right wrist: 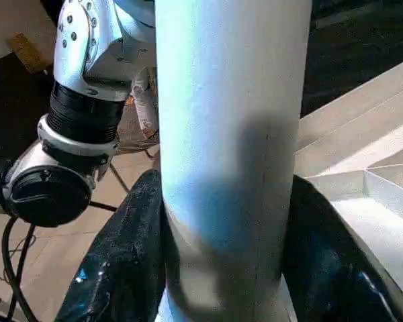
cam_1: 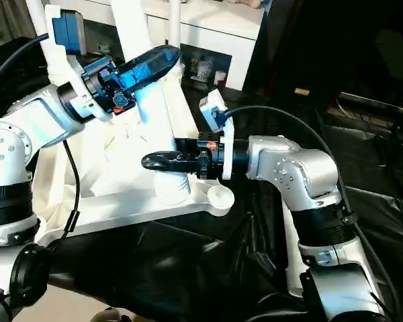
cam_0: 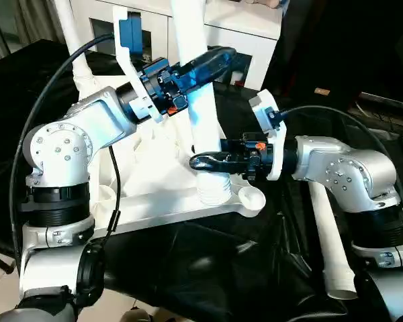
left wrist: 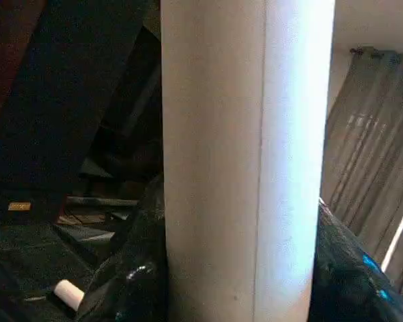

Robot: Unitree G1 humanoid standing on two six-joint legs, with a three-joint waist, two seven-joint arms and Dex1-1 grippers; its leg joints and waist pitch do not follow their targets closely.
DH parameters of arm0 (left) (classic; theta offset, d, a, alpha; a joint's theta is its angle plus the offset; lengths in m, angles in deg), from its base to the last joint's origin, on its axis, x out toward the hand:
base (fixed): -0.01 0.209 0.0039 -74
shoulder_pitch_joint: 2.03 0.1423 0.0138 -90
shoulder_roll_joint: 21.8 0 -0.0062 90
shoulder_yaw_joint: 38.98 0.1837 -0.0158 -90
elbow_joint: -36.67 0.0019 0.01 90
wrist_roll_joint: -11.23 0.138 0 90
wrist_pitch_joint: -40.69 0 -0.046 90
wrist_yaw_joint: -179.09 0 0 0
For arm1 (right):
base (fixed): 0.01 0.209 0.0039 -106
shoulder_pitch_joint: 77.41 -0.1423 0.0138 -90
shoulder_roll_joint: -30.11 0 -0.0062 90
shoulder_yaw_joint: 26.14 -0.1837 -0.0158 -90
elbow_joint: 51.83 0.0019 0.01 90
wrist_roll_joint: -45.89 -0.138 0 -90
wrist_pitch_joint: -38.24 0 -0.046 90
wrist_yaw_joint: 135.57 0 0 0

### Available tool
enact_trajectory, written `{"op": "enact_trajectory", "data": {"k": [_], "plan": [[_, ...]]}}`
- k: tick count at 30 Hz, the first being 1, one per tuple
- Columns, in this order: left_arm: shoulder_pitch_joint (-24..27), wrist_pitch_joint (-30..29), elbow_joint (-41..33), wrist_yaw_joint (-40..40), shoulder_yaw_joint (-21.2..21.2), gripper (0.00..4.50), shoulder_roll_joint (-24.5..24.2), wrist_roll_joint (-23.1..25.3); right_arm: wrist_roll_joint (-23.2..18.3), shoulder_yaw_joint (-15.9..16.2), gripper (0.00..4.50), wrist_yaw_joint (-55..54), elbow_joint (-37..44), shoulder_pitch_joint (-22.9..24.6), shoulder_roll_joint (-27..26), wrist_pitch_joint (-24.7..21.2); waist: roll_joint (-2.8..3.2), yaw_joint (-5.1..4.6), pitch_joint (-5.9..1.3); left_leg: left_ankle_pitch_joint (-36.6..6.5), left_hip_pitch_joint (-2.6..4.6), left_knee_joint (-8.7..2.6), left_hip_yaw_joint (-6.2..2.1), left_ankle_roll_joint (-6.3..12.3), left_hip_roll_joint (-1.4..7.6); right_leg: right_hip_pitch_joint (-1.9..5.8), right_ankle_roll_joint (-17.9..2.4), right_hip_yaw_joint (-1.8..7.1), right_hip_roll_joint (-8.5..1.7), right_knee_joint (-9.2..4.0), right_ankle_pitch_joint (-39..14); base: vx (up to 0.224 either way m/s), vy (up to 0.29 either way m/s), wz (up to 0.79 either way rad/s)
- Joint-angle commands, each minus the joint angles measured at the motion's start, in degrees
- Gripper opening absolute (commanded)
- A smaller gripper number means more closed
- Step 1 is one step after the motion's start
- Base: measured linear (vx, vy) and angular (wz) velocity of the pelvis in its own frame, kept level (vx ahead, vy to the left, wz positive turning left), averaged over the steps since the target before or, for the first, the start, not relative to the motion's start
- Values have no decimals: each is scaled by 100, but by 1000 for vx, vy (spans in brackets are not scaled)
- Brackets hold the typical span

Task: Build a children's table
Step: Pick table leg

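The children's table top (cam_0: 154,201) lies underside up on a black cloth. One white leg (cam_0: 203,121) stands upright at its near right corner, and its ribbed lower end (cam_0: 213,191) meets the top beside a round cup (cam_0: 252,198). My left gripper (cam_0: 218,59) is shut on this leg high up. My right gripper (cam_0: 200,161) is shut on it low down, just above the ribbed end. In both wrist views the leg (left wrist: 245,168) (right wrist: 228,134) stands between dark fingers (right wrist: 124,268) that press on its sides.
A second white leg (cam_0: 329,248) lies on the black cloth (cam_0: 208,268) beside my right arm. Another leg (cam_0: 74,40) rises at the far left. A white cabinet (cam_0: 248,33) stands behind the table top. A cable (cam_0: 114,194) hangs from my left arm.
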Motion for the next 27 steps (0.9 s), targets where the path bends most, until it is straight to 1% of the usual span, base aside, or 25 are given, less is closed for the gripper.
{"op": "enact_trajectory", "data": {"k": [1,6,7,8,9,10,12,13,14,15,16,17,18,19,20,22,23,24,25,27], "plan": [[-117,28,-44,-114,57,178,-29,-54,-10,-40,188,-79,45,46,-18,-5,151,10,-491,-709,12,-440,-1,-204,111,451,-743,249,-383,-437,-1636,0,0,0],[36,138,-161,-99,203,178,-58,132,0,-60,188,-217,60,89,-126,55,158,9,-490,-720,18,-445,-3,-225,117,442,-723,250,-384,-440,-1650,0,0,0],[66,275,-163,71,294,178,-32,381,9,-73,187,-287,58,93,-168,75,149,10,-492,-696,17,-448,-4,-222,122,445,-728,251,-387,-442,-1601,0,0,0],[58,254,-107,244,304,178,3,461,24,-76,187,-325,54,94,-192,93,156,9,-495,-692,20,-445,-5,-234,123,445,-728,252,-387,-432,-1575,0,0,0],[58,254,-107,244,304,178,3,461,24,-76,187,-325,54,94,-192,93,153,3,-496,-686,17,-445,-2,-235,125,445,-734,252,-385,-430,-1560,0,0,0],[113,179,-114,477,422,248,12,634,127,-57,187,-448,10,88,-246,188,155,9,-494,-696,21,-446,-3,-237,124,444,-734,252,-385,-434,-1568,0,0,0],[178,144,-216,590,557,248,6,764,203,-46,187,-535,-36,78,-287,256,143,-3,-492,-716,13,-450,-9,-256,131,447,-709,255,-387,-432,-1593,0,0,0],[216,281,-267,799,614,255,77,954,257,-39,186,-591,-72,69,-318,305,151,1,-491,-730,22,-449,-8,-260,127,444,-679,253,-395,-432,-1683,0,0,0],[216,281,-267,799,614,255,77,954,257,-39,186,-591,-72,69,-318,305,149,-2,-489,-730,18,-453,-9,-257,138,444,-672,256,-397,-440,-1689,0,0,0],[247,432,-289,1068,637,271,165,1157,289,-38,186,-636,-101,66,-348,343,154,8,-492,-715,17,-445,-7,-256,128,444,-646,256,-394,-450,-1704,0,0,0],[269,471,-310,1317,611,293,259,1241,317,-43,186,-686,-132,65,-382,387,156,4,-491,-696,10,-443,-10,-264,129,445,-652,253,-391,-445,-1633,0,0,0],[324,525,-393,1646,557,294,401,1319,366,-53,186,-786,-197,57,-444,456,145,1,-500,-688,8,-437,0,-252,124,453,-659,256,-385,-443,-1601,0,0,0],[324,525,-393,1646,557,294,401,1319,366,-53,186,-786,-197,57,-444,456,112,-4,-504,-668,-2,-435,-1,-252,132,459,-677,258,-391,-433,-1558,0,0,0],[393,531,-505,1823,544,269,481,1364,403,-55,186,-860,-244,49,-482,511,116,1,-498,-635,-7,-433,0,-225,120,453,-666,253,-387,-439,-1583,0,0,0],[426,560,-543,1922,525,263,532,1395,409,-56,186,-884,-261,44,-499,522,115,-1,-499,-636,-7,-433,0,-220,120,453,-655,253,-388,-439,-1598,0,0,0],[445,579,-563,1988,510,267,568,1418,418,-60,186,-897,-272,41,-515,525,109,-1,-496,-606,-12,-431,2,-188,116,450,-635,250,-381,-446,-1614,0,0,0],[479,585,-601,2119,491,259,617,1483,452,-46,186,-914,-293,37,-542,555,91,-3,-499,-611,-13,-425,8,-180,111,451,-624,250,-381,-448,-1631,0,0,0],[481,594,-606,2157,478,240,632,1510,465,-37,186,-923,-302,35,-552,569,91,-8,-493,-634,-13,-433,2,-168,121,443,-606,247,-381,-449,-1680,0,0,0],[479,598,-607,2166,466,223,634,1517,473,-28,186,-934,-310,33,-558,578,100,-10,-489,-669,-5,-429,6,-154,111,431,-570,244,-380,-471,-1780,0,0,0],[480,635,-603,2231,406,222,671,1523,512,-7,186,-944,-336,26,-569,606,103,-4,-487,-663,-10,-429,5,-154,106,432,-522,244,-381,-476,-1867,0,0,0]]}}
